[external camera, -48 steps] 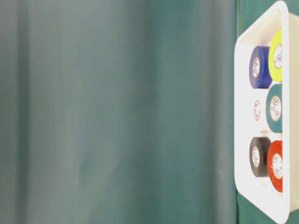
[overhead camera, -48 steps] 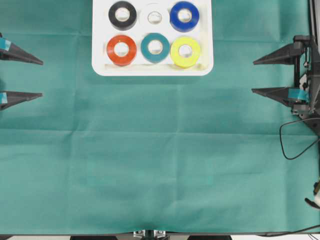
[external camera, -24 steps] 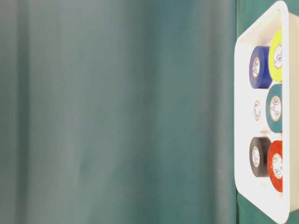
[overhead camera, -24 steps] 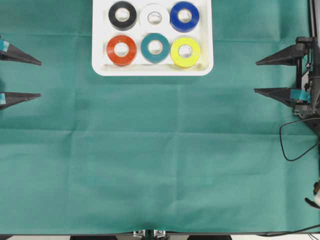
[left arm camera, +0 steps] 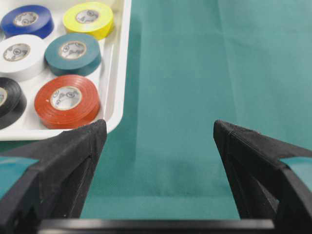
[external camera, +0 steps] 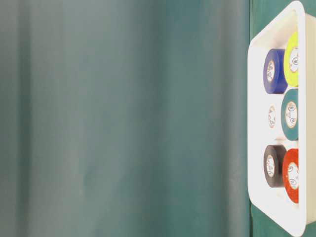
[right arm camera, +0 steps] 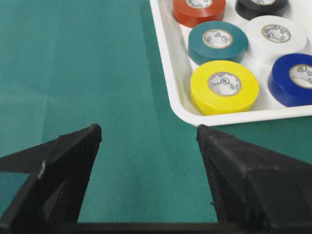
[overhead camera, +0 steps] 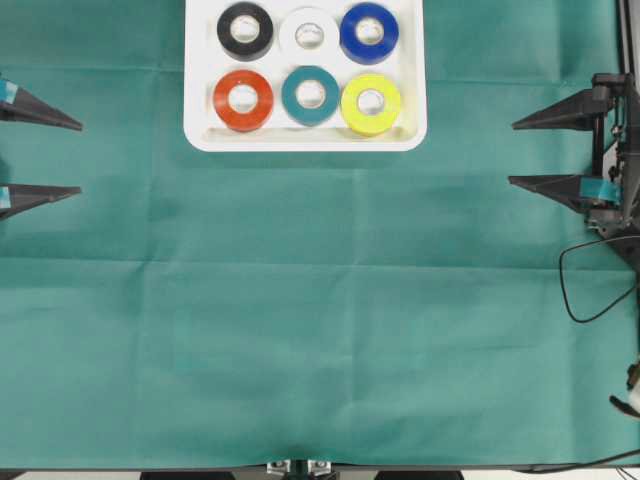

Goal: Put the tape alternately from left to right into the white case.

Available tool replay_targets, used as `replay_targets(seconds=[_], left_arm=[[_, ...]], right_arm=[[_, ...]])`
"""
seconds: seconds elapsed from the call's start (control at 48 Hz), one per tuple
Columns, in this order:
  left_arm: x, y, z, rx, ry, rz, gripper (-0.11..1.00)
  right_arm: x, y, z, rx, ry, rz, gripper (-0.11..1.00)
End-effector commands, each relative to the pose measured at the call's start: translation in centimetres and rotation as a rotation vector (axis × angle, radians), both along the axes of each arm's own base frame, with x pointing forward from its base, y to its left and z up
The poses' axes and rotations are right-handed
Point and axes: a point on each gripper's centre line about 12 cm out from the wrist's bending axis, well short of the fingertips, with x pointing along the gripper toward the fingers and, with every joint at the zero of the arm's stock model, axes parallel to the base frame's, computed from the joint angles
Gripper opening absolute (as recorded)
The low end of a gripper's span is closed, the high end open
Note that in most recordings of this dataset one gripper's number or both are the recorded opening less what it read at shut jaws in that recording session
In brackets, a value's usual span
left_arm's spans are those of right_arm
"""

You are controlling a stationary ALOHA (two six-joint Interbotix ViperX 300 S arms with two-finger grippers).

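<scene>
Green cloth (overhead camera: 320,320) covers the whole table, w/ faint fold creases. White case (overhead camera: 305,139) sits at the top centre of the overhead view, its far edge cut off by the frame.

All six tape rolls lie flat inside the case, 2 rows of 3. Back row, left to right in the overhead view: black roll (overhead camera: 245,30), white roll (overhead camera: 309,35), blue roll (overhead camera: 369,32). Front row: red roll (overhead camera: 243,99), teal roll (overhead camera: 310,95), yellow roll (overhead camera: 371,103). Rolls sit close together, neighbours just beside or touching; can't tell which for each pair. No roll on the cloth outside the case.

Left gripper (overhead camera: 78,158) is at the left edge, fingers spread wide, nothing between them, well apart from the case. Its wrist view shows both fingers (left arm camera: 68,161) over bare cloth, w/ the case corner and red roll just ahead on the left.

Right gripper (overhead camera: 512,153) is at the right edge, also spread wide and empty, well apart from the case. Its wrist view shows fingers (right arm camera: 58,165) over bare cloth, yellow roll nearest, ahead on the right.

Black cable (overhead camera: 575,280) loops on the cloth by the right arm.
</scene>
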Motion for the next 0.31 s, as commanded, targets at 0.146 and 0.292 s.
replay_targets(seconds=[0.146, 0.292], left_arm=[[0.12, 0.06, 0.17, 0.002, -0.006, 0.003, 0.67], [0.09, 0.06, 0.07, 0.003, -0.005, 0.002, 0.67]], right_arm=[[0.2, 0.06, 0.36, -0.001, -0.007, 0.007, 0.82], [0.2, 0.09, 0.38, 0.0, -0.009, 0.01, 0.82]])
